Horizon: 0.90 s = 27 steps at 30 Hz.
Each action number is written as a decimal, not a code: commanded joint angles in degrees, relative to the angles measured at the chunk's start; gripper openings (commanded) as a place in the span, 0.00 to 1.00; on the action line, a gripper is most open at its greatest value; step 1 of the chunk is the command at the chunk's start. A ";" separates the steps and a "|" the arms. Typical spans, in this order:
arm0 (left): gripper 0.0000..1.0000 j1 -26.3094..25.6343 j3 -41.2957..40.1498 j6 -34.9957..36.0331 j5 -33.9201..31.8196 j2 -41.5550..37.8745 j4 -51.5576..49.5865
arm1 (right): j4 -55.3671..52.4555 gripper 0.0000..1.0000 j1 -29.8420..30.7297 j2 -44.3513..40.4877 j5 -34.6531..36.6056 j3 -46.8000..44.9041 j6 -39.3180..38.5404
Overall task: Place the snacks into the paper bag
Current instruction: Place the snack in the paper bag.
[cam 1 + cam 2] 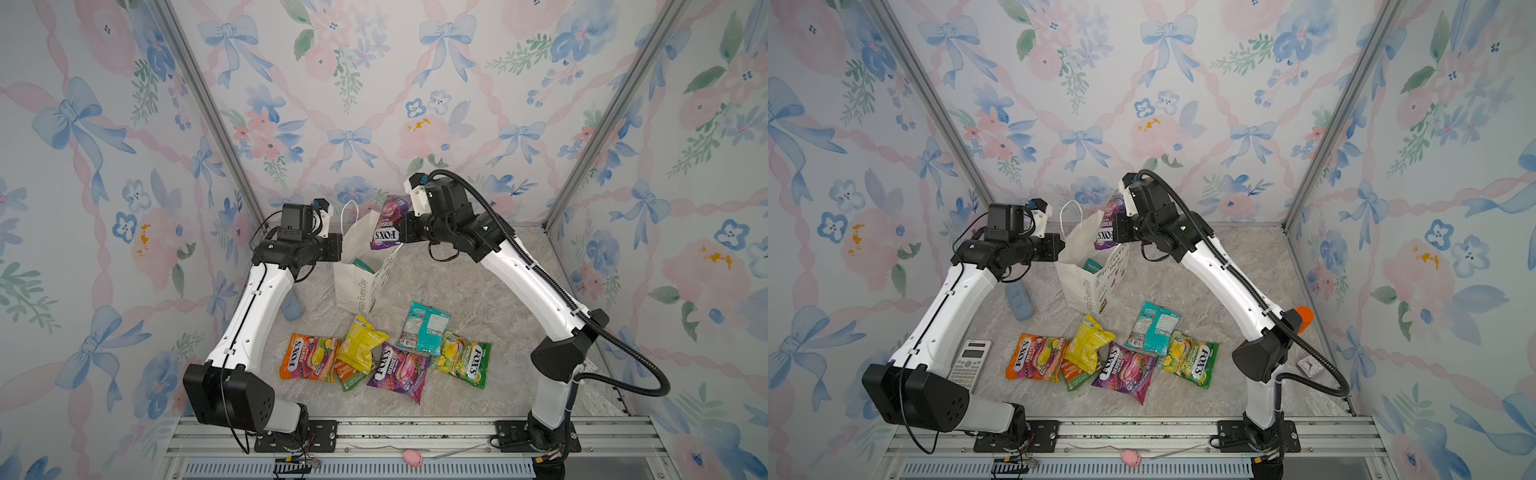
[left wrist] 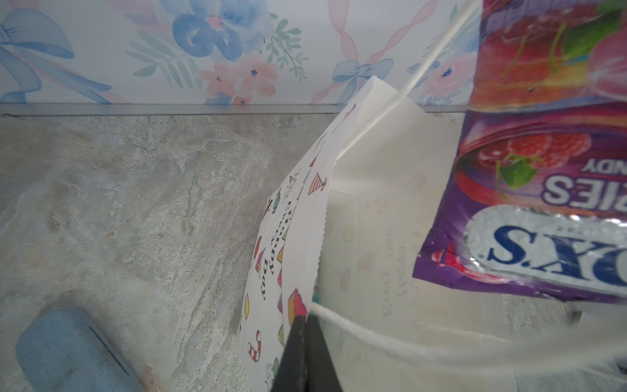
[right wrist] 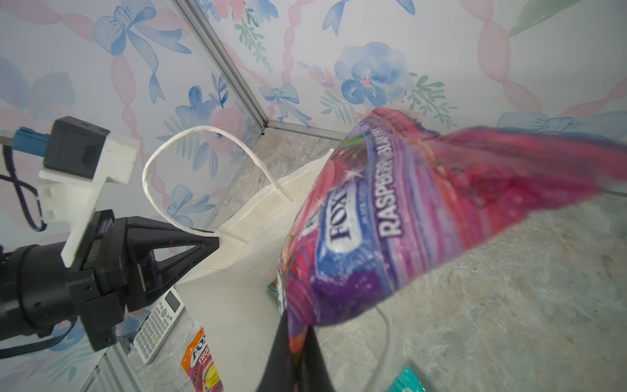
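Observation:
The white paper bag (image 1: 353, 286) stands open at the back middle, with a teal packet (image 1: 362, 266) inside. My left gripper (image 2: 303, 320) is shut on its rim beside a cord handle (image 3: 159, 159). My right gripper (image 3: 300, 334) is shut on the lower edge of a purple FOX'S packet (image 1: 388, 226) that hangs over the bag's mouth. In front of the bag lie several snacks: orange (image 1: 309, 357), yellow (image 1: 361, 343), purple (image 1: 399, 370), teal (image 1: 424, 328) and green (image 1: 461, 359).
A blue case (image 1: 1019, 301) lies left of the bag. A white calculator (image 1: 969, 363) sits by the left arm. By the right arm's elbow an orange-capped bottle (image 1: 1304, 318) and a small clock (image 1: 1310, 366) show. Walls close three sides.

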 commanded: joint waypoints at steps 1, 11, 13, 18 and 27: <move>0.00 -0.27 1.35 -0.78 -0.28 -1.38 0.05 | 3.20 0.00 0.63 0.41 -1.22 0.23 0.80; 0.00 -0.26 1.26 -0.80 -0.02 -1.29 0.04 | 3.49 0.00 0.70 5.03 -3.32 3.26 2.84; 0.00 -0.28 1.26 -0.80 -0.02 -1.33 0.00 | 3.58 0.00 0.75 5.82 -3.71 3.75 3.04; 0.00 -0.27 1.14 -0.75 0.07 -1.30 0.05 | 3.43 0.06 0.71 7.58 -4.12 5.65 3.30; 0.00 -0.26 1.00 -0.44 -0.13 -1.68 0.05 | 5.15 0.55 0.13 6.28 -5.66 7.66 2.94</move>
